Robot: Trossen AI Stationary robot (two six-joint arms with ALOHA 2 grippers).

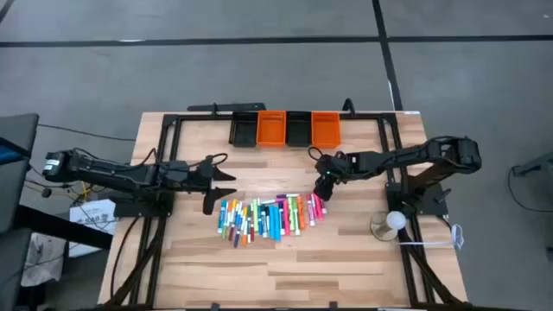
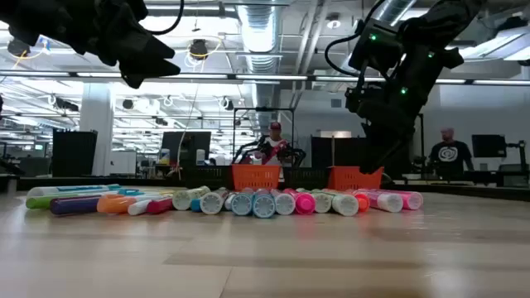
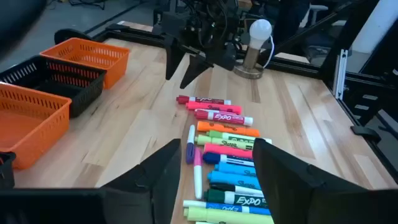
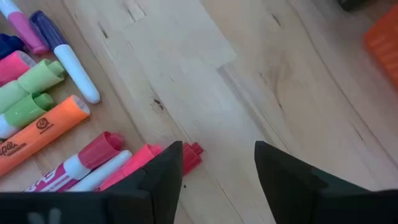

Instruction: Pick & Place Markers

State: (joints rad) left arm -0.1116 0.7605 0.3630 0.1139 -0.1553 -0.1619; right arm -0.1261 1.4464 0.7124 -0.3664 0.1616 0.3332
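"EXPO" reads on the barrel of a pink marker [image 3: 222, 116] and again on a green marker [image 3: 239, 199], both lying on the tabletop. A script brand name runs along a light green marker [image 3: 233, 142] and reads "Sharpie". The same name is readable on an orange marker.

Grey floor [image 1: 259, 69] crossed by dark lines, upper frame; ceiling strip lights [image 2: 207, 76] glowed; monitors [image 2: 184, 147] stood mid-left.
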